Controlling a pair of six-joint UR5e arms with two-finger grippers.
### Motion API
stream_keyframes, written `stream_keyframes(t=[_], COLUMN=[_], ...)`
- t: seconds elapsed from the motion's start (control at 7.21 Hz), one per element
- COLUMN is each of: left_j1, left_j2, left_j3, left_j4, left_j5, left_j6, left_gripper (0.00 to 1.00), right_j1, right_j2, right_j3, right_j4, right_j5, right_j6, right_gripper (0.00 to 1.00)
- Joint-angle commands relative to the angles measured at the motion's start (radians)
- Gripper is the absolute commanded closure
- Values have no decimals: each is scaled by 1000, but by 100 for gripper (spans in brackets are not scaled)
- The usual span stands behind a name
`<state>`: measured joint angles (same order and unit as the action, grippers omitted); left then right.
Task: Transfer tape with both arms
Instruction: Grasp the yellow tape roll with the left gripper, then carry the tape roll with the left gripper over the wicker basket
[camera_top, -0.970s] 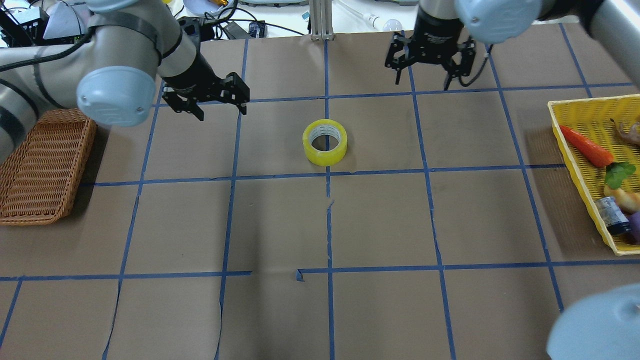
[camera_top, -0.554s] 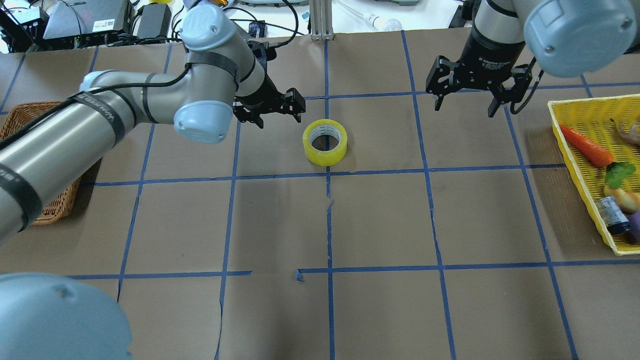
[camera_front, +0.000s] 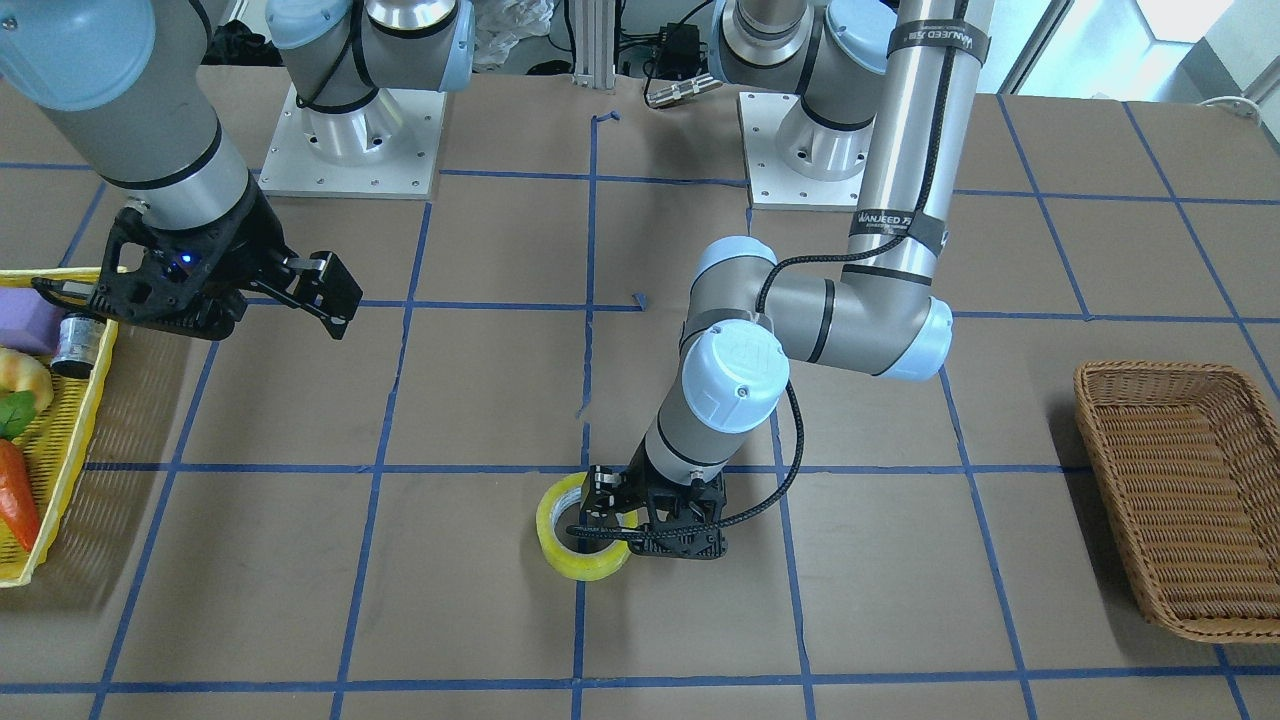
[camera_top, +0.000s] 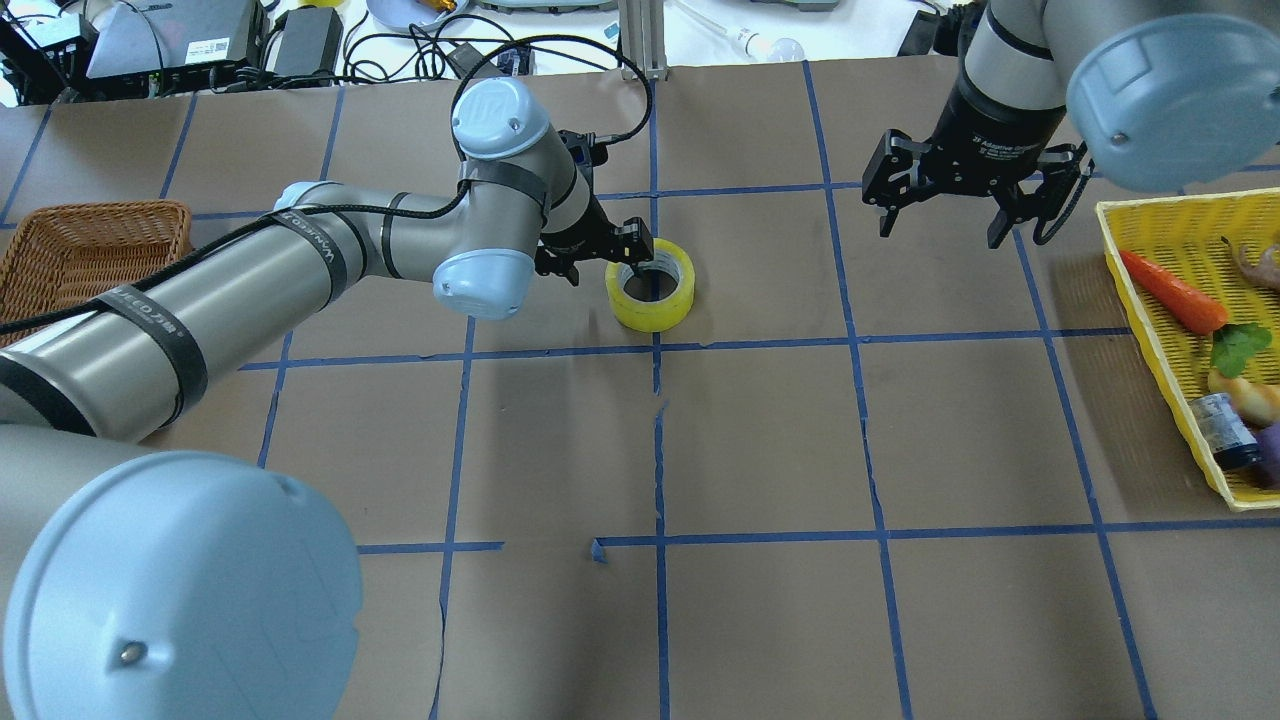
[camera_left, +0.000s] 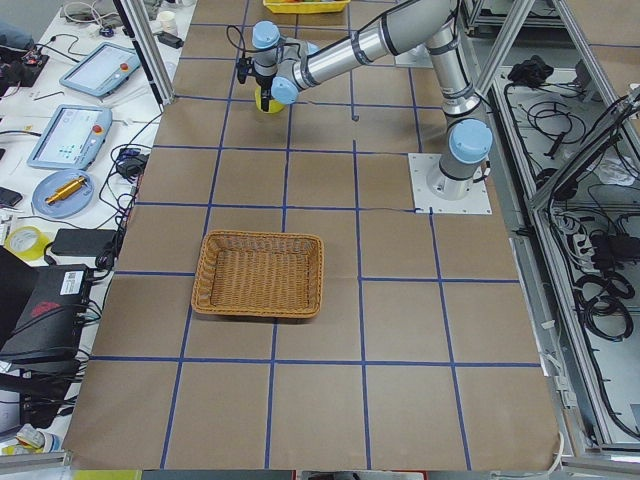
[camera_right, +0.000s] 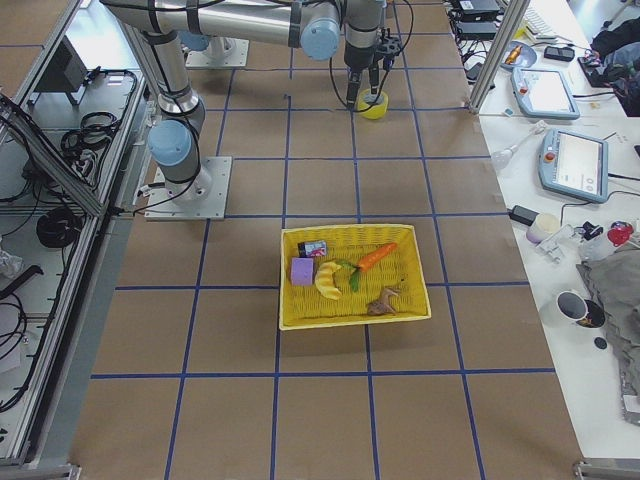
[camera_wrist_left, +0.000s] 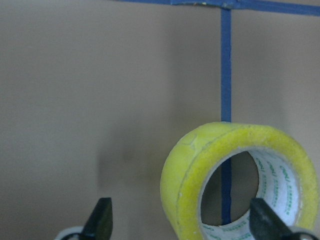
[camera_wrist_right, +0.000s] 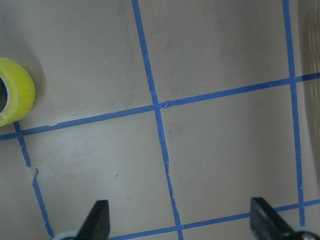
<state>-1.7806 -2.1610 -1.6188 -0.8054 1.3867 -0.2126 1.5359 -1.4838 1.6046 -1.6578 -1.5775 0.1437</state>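
Overhead exterior: tape (camera_top: 650, 312) lies flat on table (camera_top: 760, 430), on blue grid line (camera_top: 657, 400). Left gripper (camera_top: 603, 272) spread wide astride tape wall, one finger inside ring, not clamping. Right gripper (camera_top: 940, 232) spread wide, empty, well apart.

Left arm (camera_left: 350, 55) stretched across to the yellow tape (camera_left: 265, 101) at far end; wicker basket (camera_left: 258, 273) mid-table, well apart

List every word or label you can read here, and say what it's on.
"WANJEED": on a black strap around the left arm.
White print on the right arm, at its black wrist: too small to read.
Green print inside the tape, on its white core: too blurred to read.
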Motion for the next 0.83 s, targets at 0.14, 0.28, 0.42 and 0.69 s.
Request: stream_keyframes(t=[0.14,0.28,0.42,0.69], left_j1=[-6,-3,21,212], left_j2=[-23,7,53,150], left_j3=[4,7,42,230], left_j4=[6,-3,-96,-524], left_j5=[-5,3,5,15], left_j6=[-4,-4,8,234], left_gripper=[100,100,100,100], right_j1=[6,7,10,10], right_j2=[-59,-75,-98,-113], right_j3=[20,37,55,71], right_j4=[21,24,26,26], right_j5=[-15,-15,-15,-15], right_j6=[-10,-10,-10,-7], right_gripper=[0,0,0,0])
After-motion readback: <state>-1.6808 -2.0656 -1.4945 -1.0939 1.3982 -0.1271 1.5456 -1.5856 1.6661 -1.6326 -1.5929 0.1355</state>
